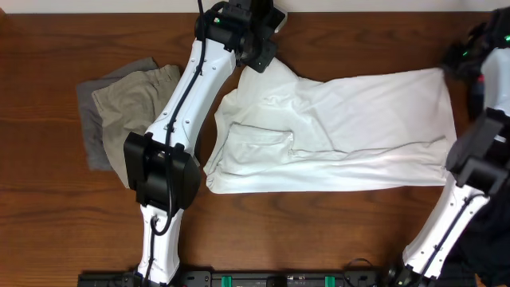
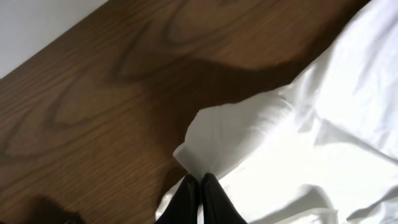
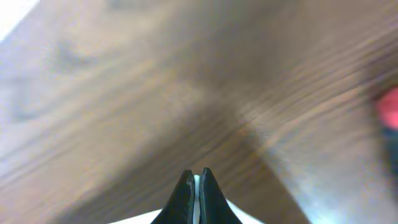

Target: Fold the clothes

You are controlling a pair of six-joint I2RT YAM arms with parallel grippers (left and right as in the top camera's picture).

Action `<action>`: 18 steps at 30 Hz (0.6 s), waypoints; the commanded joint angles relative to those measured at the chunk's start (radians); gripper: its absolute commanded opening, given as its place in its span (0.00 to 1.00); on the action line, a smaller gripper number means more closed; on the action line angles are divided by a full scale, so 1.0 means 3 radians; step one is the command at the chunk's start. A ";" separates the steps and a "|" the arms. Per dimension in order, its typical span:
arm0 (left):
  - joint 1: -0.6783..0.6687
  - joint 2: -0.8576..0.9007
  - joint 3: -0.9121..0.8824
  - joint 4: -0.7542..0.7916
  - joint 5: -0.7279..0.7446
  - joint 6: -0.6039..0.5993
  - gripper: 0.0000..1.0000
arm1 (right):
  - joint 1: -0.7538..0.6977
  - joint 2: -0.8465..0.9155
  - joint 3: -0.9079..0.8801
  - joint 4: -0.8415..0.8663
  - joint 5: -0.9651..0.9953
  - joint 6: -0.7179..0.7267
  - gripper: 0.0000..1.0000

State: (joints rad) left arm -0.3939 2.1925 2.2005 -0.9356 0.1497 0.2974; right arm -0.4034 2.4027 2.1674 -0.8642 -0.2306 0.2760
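Note:
The white T-shirt (image 1: 343, 127) lies spread across the middle and right of the table, partly folded over, logo hidden. My left gripper (image 1: 259, 57) is at its far left corner, shut on a fold of the white T-shirt (image 2: 249, 137); the black fingertips (image 2: 200, 180) pinch the cloth. My right gripper (image 1: 454, 68) is at the shirt's far right corner, its fingertips (image 3: 194, 177) shut on a thin edge of white cloth (image 3: 242, 218) lifted above the wood. Khaki shorts (image 1: 135, 100) lie on a grey piece (image 1: 92, 119) at the left.
The left arm (image 1: 179, 112) stretches over the khaki shorts and the shirt's left edge. The right arm (image 1: 470, 175) stands at the table's right edge. A red object (image 3: 388, 106) shows at the right of the right wrist view. Bare wood (image 1: 319, 231) runs along the front.

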 commanded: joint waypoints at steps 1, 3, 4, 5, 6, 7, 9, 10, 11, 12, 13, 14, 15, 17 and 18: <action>0.0005 -0.0197 0.0041 -0.0010 -0.0042 0.0069 0.06 | -0.0042 -0.0549 0.0120 -0.0018 -0.0022 -0.0183 0.01; 0.0005 -0.0221 0.0041 -0.0037 -0.0042 0.0069 0.05 | -0.0048 -0.0661 0.0121 -0.0079 0.0032 -0.0191 0.01; 0.0005 -0.0228 0.0041 -0.0060 -0.0042 0.0069 0.06 | -0.0051 -0.0696 0.0120 -0.0118 0.0056 -0.0189 0.01; 0.0005 -0.0228 0.0041 -0.0088 -0.0043 0.0069 0.06 | -0.0052 -0.0721 0.0120 -0.0169 0.0085 -0.0189 0.01; 0.0005 -0.0228 0.0041 -0.0127 -0.0042 0.0069 0.06 | -0.0053 -0.0735 0.0121 -0.0224 0.0102 -0.0191 0.01; 0.0005 -0.0226 0.0041 -0.0175 -0.0042 0.0069 0.06 | -0.0055 -0.0739 0.0121 -0.0294 0.0112 -0.0195 0.01; 0.0005 -0.0226 0.0041 -0.0271 -0.0042 0.0069 0.06 | -0.0057 -0.0739 0.0120 -0.0430 0.0113 -0.0244 0.01; 0.0005 -0.0226 0.0041 -0.0328 -0.0041 0.0067 0.06 | -0.0057 -0.0739 0.0120 -0.0504 0.0148 -0.0256 0.01; 0.0005 -0.0226 0.0041 -0.0380 -0.0041 0.0066 0.06 | -0.0057 -0.0739 0.0120 -0.0559 0.0192 -0.0256 0.01; 0.0005 -0.0226 0.0041 -0.0451 -0.0038 0.0066 0.06 | -0.0057 -0.0739 0.0120 -0.0609 0.0240 -0.0254 0.01; 0.0005 -0.0226 0.0041 -0.0524 -0.0019 0.0066 0.06 | -0.0058 -0.0739 0.0120 -0.0649 0.0266 -0.0256 0.01; 0.0005 -0.0226 0.0041 -0.0613 0.0013 0.0065 0.06 | -0.0061 -0.0739 0.0120 -0.0680 0.0289 -0.0256 0.01; 0.0004 -0.0226 0.0041 -0.0706 0.0065 0.0065 0.06 | -0.0062 -0.0739 0.0120 -0.0708 0.0324 -0.0254 0.01; -0.0001 -0.0226 0.0041 -0.0870 0.0205 0.0065 0.06 | -0.0072 -0.0739 0.0120 -0.0753 0.0390 -0.0251 0.01; -0.0001 -0.0226 0.0041 -0.0941 0.0292 0.0064 0.06 | -0.0076 -0.0739 0.0120 -0.0762 0.0431 -0.0252 0.01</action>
State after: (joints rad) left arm -0.3939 2.1563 2.2005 -1.1828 0.1726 0.3046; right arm -0.4126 2.1723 2.2051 -1.0866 -0.1555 0.2180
